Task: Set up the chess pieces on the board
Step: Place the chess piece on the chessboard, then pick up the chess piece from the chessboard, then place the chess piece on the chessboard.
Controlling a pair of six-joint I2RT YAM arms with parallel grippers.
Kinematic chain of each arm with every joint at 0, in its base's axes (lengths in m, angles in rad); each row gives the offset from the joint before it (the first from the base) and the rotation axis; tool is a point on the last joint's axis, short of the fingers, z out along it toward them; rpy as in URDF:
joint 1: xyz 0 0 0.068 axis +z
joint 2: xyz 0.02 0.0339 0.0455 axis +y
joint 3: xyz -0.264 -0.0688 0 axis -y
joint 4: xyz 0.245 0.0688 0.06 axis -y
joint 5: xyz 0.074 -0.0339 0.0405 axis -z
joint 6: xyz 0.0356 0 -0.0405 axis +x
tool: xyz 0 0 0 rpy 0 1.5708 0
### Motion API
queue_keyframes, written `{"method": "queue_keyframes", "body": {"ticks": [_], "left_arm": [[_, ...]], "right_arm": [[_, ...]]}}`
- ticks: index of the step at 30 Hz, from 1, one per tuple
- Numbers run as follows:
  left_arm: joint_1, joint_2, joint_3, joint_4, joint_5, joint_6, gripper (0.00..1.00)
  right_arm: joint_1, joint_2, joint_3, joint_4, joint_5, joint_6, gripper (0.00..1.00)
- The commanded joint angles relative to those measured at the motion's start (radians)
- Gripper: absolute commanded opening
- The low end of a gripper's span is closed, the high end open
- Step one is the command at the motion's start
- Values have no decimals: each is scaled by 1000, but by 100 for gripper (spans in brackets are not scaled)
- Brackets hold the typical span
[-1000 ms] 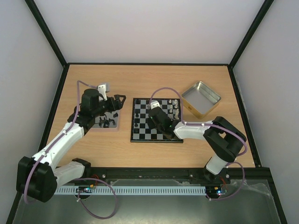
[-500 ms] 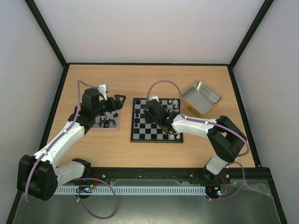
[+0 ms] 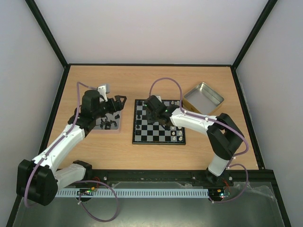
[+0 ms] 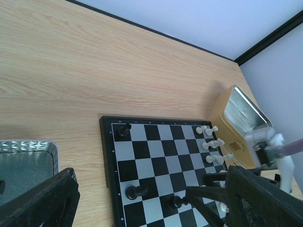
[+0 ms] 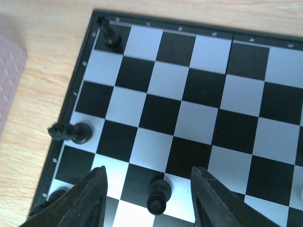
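Though board (image 5: 165,109) markings blur, left gripper (image 3: 117,103) and right gripper (image 5: 147,175) gape empty.

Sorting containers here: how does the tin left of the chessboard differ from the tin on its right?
The left tin holds black chess pieces; the right tin shows none. The left tin looks silvery; the right tin has golden outer walls. Both are shallow shiny metal, beside the chessboard.
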Motion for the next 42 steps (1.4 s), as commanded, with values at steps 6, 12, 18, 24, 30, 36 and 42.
{"method": "queue_keyframes", "body": {"ticks": [6, 12, 18, 24, 30, 36, 42], "left_arm": [[7, -20, 1, -7, -15, -8, 86], [10, -18, 5, -8, -12, -8, 86], [9, -18, 4, -8, -13, -6, 86], [10, -19, 4, -8, -16, -6, 86], [11, -17, 3, -8, -16, -4, 86], [11, -13, 7, -8, -16, -3, 86], [13, -10, 6, -11, -16, 0, 86]], "right_arm": [[-3, 93, 80, -138, -29, -3, 36], [-3, 116, 91, -148, -44, 1, 16], [-3, 116, 94, -146, -41, 4, 8], [-3, 104, 107, -85, -149, 12, 8], [14, 122, 130, -36, -191, 36, 8], [25, 153, 132, 18, -223, 64, 8], [41, 186, 149, 47, -210, 77, 9]]}}
